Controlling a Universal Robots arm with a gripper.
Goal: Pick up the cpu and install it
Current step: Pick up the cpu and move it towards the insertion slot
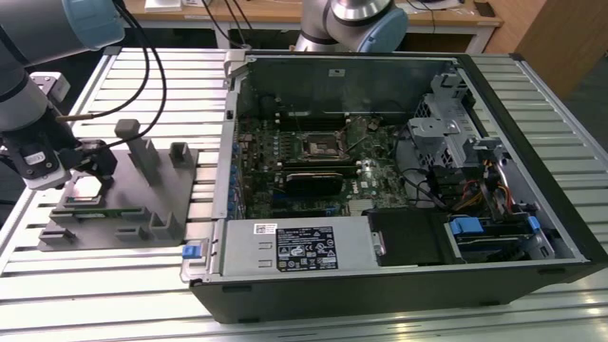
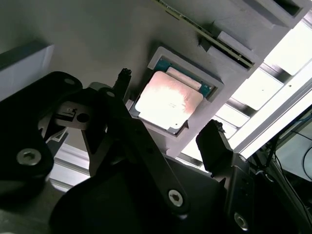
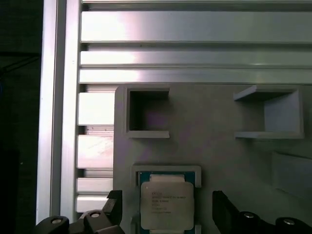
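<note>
Second wrist view: hand (image 2: 168,103) open, with one dark finger (image 2: 214,144) at each side of the cpu (image 2: 166,100), apparently not touching it yet. Lying flat, metal top upward, in a shallow square pocket of the grey holder (image 3: 209,141), close to that holder's edge. Holder itself placed on the slatted table (image 1: 142,78), near the table's edge at the exterior view's left, well apart from the open computer case (image 1: 399,178).

Probably a delicate grip: very thin chip, low pocket walls just beside it. Closing too high: danger of slipping off the chip. Closing too low: danger of catching the pocket wall and shifting the holder. Closing off-centre: danger of tilting the chip, and then of seating it badly in the socket (image 1: 318,146).
</note>
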